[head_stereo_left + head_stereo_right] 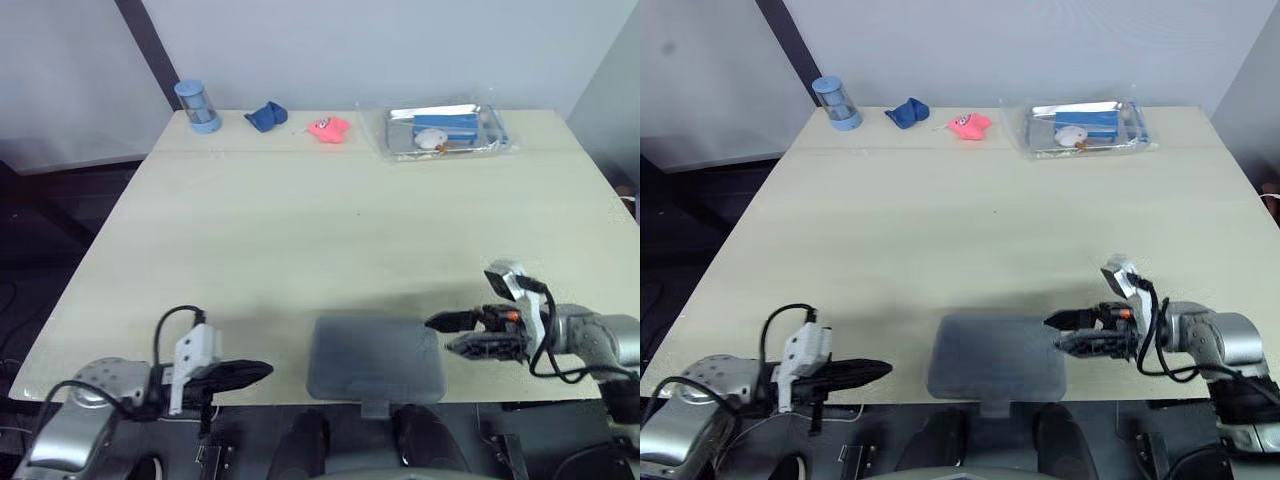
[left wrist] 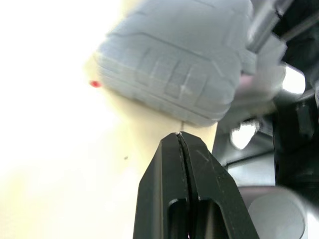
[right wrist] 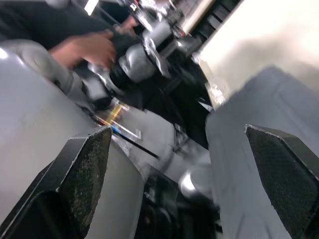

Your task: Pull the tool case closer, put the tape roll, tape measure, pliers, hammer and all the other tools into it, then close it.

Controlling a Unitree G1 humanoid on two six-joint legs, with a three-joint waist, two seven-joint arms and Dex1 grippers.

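Observation:
The grey tool case lies closed at the table's near edge, in the middle, with its latch over the edge. My right gripper is open at the case's right side, one finger over the lid corner; nothing is held. In the right wrist view its fingers stand wide apart with the case ahead. My left gripper is shut and empty, left of the case with a gap between them. The left wrist view shows its joined tips pointing at the case.
Along the table's far edge stand a blue cylinder, a dark blue object, a pink object and a clear plastic bag holding blue and white items. The light wooden table stretches wide between them and the case.

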